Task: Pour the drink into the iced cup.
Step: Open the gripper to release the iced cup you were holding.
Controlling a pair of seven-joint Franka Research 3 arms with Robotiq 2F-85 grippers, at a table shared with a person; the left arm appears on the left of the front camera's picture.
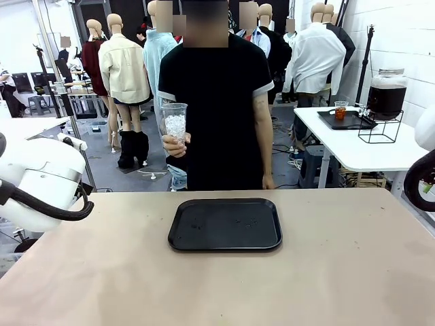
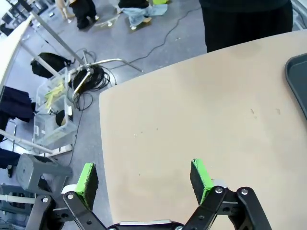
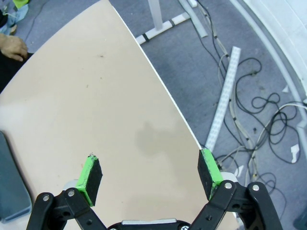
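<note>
A person at the far side of the table holds a clear plastic iced cup [image 1: 175, 123] up in one hand, with ice filling most of it. The drink [image 1: 386, 95] is dark brown liquid in a big glass dispenser jar on a wire stand, on a white side table at the back right. A small cup of orange-red liquid [image 1: 340, 110] stands on a black tray beside it. My left gripper [image 2: 144, 179] hangs open over the table's left edge with nothing between its pads. My right gripper [image 3: 150, 172] hangs open over the table's right edge, also holding nothing.
A black tray [image 1: 225, 225] lies in the middle of the beige table [image 1: 326, 272]. The left arm's white body [image 1: 37, 180] sits at the left, the right arm's [image 1: 421, 170] at the right. Cables and bins lie on the floor beside the table.
</note>
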